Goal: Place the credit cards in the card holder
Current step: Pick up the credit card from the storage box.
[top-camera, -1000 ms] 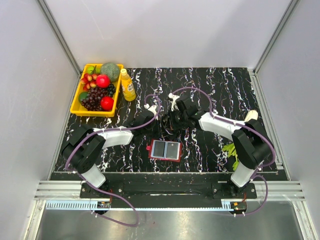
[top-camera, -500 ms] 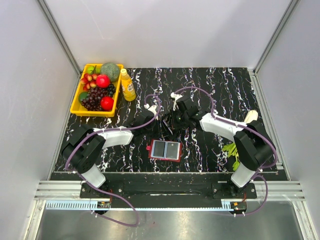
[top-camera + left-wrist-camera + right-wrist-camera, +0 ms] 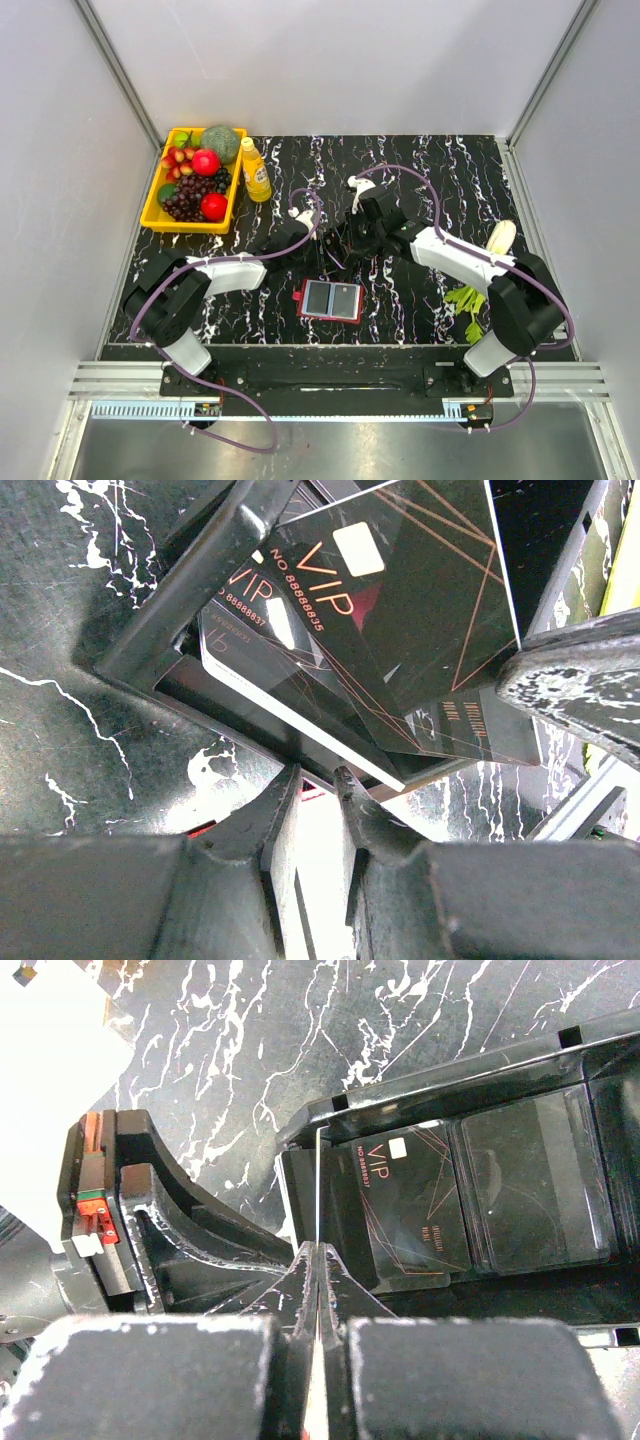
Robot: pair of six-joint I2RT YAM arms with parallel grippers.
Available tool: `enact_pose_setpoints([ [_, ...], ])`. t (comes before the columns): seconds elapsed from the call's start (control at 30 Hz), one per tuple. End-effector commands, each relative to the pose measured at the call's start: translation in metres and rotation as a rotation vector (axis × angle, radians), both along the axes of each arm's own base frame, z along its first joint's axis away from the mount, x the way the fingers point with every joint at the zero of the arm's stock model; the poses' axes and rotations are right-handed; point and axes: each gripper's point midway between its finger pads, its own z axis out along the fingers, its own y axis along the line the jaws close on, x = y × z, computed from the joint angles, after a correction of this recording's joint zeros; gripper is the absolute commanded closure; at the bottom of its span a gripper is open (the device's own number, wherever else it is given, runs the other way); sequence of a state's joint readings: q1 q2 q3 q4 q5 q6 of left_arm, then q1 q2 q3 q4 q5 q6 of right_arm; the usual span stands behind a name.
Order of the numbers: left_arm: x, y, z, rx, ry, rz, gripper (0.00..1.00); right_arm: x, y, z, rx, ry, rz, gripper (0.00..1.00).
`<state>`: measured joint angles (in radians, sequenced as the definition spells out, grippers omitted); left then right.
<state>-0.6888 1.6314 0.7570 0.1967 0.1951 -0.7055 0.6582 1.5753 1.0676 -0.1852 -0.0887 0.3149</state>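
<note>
Farther out sits the right elbow (image 3: 515, 300); right pincer (image 3: 318, 1260) pinches a thin pale-edged credit card (image 3: 317, 1190) over the black tray (image 3: 480, 1060), left pincer (image 3: 318, 780) slightly parted, empty; lift straight, then toward the dark-red leather-look card holder (image 3: 303, 298).

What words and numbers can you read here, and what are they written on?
"VIP", "NO.88888835": top black card, left wrist view.
"VIP", "88888837": card beneath it.
"VIP": flat card in the black tray, right wrist view; its number is blurred.
Bottle label, top view: too small to read.
</note>
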Motion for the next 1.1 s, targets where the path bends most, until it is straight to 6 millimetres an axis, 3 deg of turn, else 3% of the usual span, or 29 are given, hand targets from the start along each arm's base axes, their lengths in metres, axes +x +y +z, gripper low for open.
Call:
enact_pose_setpoints([
  [0.0, 0.014, -0.006, 0.03, -0.051, -0.086, 0.013, 0.76, 0.008, -0.003, 0.02, 0.001, -0.064, -0.023, 1.0],
  [0.23, 0.011, 0.0, 0.036, -0.046, -0.102, 0.018, 0.76, 0.017, -0.016, 0.004, -0.03, -0.03, -0.044, 1.0],
  [0.5, 0.006, 0.018, 0.049, -0.021, -0.142, 0.06, 0.75, 0.017, -0.02, 0.057, 0.021, -0.125, -0.025, 1.0],
  [0.6, 0.006, 0.025, 0.063, -0.038, -0.181, 0.088, 0.73, 0.004, -0.022, 0.07, 0.048, -0.111, -0.008, 1.0],
  [0.83, -0.001, 0.038, 0.071, -0.021, -0.2, 0.102, 0.72, -0.038, -0.038, 0.097, 0.094, -0.101, 0.027, 1.0],
  [1.07, -0.021, 0.049, 0.052, -0.006, -0.169, 0.088, 0.72, -0.099, -0.077, 0.064, 0.0, 0.056, 0.028, 1.0],
])
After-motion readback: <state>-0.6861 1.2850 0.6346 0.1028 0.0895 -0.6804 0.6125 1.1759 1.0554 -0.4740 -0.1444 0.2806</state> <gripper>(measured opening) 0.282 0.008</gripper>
